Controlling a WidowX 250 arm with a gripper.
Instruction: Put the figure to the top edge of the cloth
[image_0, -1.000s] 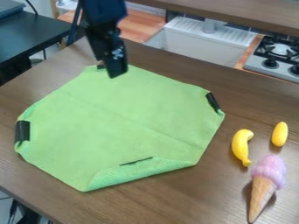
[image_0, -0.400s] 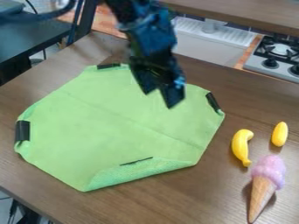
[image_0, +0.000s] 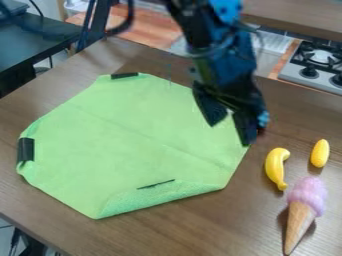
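Over the right part of the cloth (image_0: 133, 145): the claw (image_0: 230, 131) hung spread, a gap between its two fingers; whether it touched the fabric could not be told.
Cloth edges: the near edge was folded over; one black strip (image_0: 125, 75) lay at the far edge, another (image_0: 25, 149) at the left.
Tabletop (image_0: 187, 230): bare wood bordered the cloth and ran between its right side and the toys.
Arm (image_0: 227, 55): it entered from the top, slanting down and rightward.
Toys: a curved banana (image_0: 274, 167) lay nearest the cloth, a small yellow oblong toy (image_0: 320, 153) to its right, an ice cream cone (image_0: 307, 197) nearer the camera. Which one the task meant could not be told; all three lay off the cloth.
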